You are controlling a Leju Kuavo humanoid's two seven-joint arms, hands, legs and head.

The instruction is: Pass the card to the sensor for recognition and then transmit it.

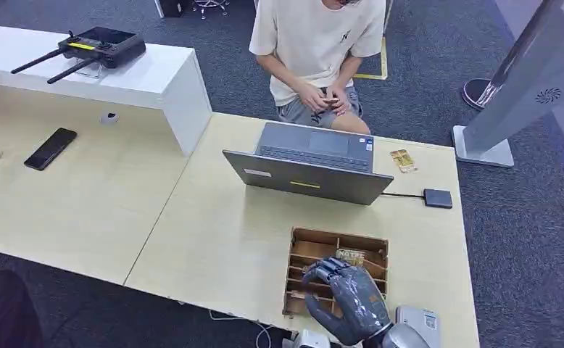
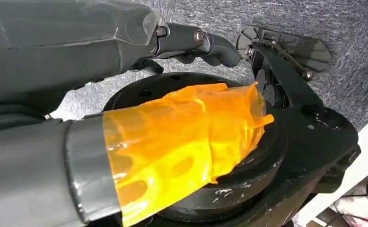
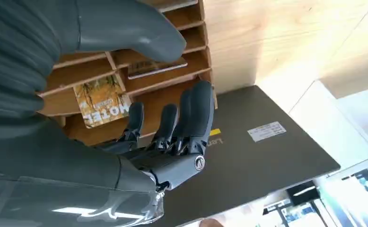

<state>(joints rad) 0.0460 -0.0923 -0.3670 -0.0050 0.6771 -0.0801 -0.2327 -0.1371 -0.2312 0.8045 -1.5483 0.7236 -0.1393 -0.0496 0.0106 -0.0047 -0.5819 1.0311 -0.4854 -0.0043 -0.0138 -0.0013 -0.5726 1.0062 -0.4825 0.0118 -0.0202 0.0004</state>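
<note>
Right hand hovers open-fingered, holding nothing, over the wooden organizer on the counter. Card lies tilted back in a slot, face up. Left hand's state: cannot tell.

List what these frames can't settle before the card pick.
- Organizer: right hand covers its near slots in the head view; contents there hidden.
- Second card: edge-on under the thumb in the right wrist view; face unreadable.
- Motel card: whether fingers touch it is unclear.
- Left hand: orange film blocks much of the left wrist view.
- Card by the laptop: too small to read.
</note>
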